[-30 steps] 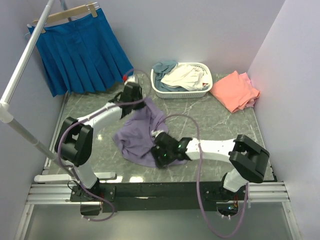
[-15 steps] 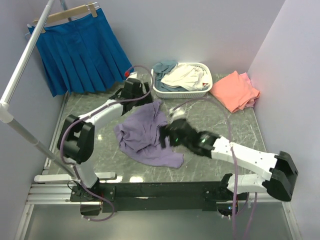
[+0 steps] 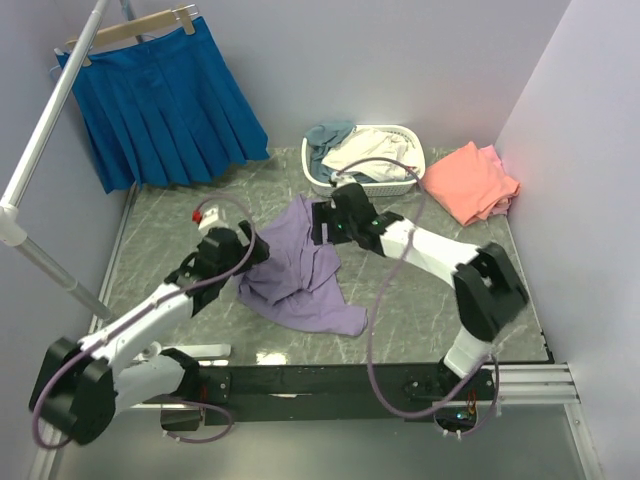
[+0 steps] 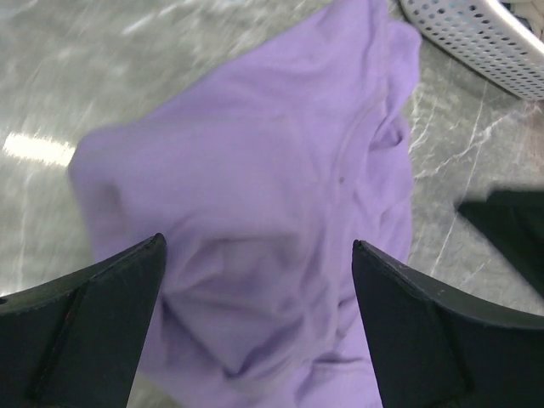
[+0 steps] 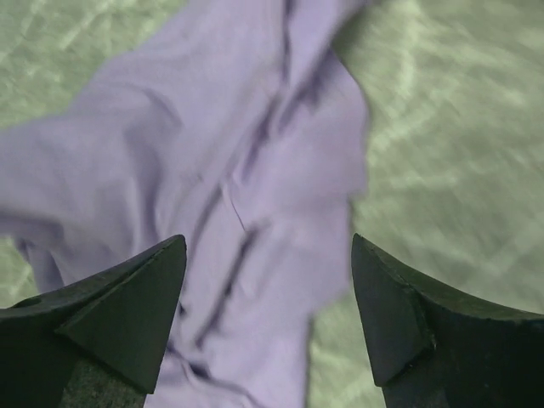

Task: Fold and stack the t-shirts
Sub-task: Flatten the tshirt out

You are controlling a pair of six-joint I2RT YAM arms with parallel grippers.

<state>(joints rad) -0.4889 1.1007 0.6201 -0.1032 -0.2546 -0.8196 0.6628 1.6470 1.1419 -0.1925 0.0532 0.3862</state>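
Soft, floppy purple tee, crumpled, probably light, bunches easily. Best pinched at shoulders or hem corners. Left gripper, right gripper: both spread wide, clamping nothing.

A crumpled t-shirt lies mid-table. Behind it, at the far edge, stands a basket with heaped t-shirts in it. Right of the basket, in the far right corner, a pile of t-shirts lies on the table. A skirt hangs at far left. The left hand is at the crumpled t-shirt's left edge, and the right hand is at its far edge.
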